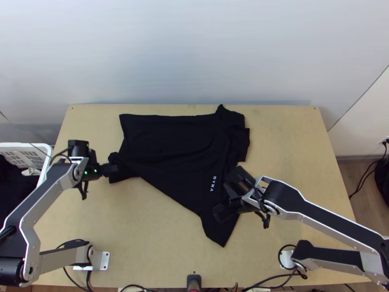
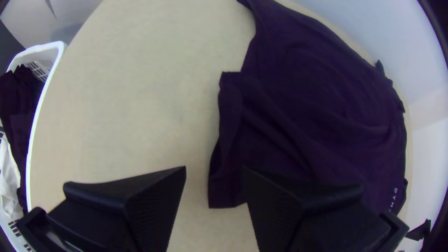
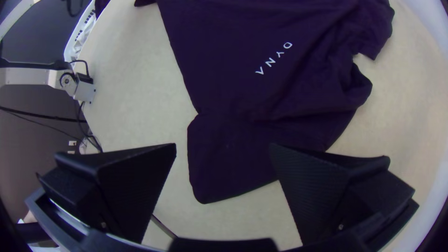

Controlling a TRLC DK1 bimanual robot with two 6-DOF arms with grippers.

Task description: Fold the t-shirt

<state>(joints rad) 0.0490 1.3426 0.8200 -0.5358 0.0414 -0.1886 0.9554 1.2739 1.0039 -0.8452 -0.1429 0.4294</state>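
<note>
1. Lying loosely spread on the light wooden table (image 1: 146, 243), the black T-shirt (image 1: 170, 136) is shown in the top view; for the directions below, a clock face is centred on the shirt, with twelve at the table's far edge.
2. A fairly straight edge is formed by the cloth from ten to twelve o'clock, while bunched folds are gathered from one to three. A slanting edge is seen between eight and five, with a narrow end pointed towards five. Pale lettering (image 3: 280, 54) is carried near four.
3. The left gripper (image 1: 112, 169) is placed at about eight o'clock, by the shirt's end there. Its fingers are held wide apart in the left wrist view, and that end is partly overlapped by one of them.
4. The right gripper (image 1: 224, 200) is placed over the shirt at between four and five o'clock. Its fingers are also held well apart, with part of the narrow end seen between them; whether the cloth is touched cannot be told.
5. Beside the table, towards nine o'clock, a white basket (image 2: 59, 50) is filled with dark cloth (image 2: 21, 121) and some white cloth (image 2: 8, 177).
</note>
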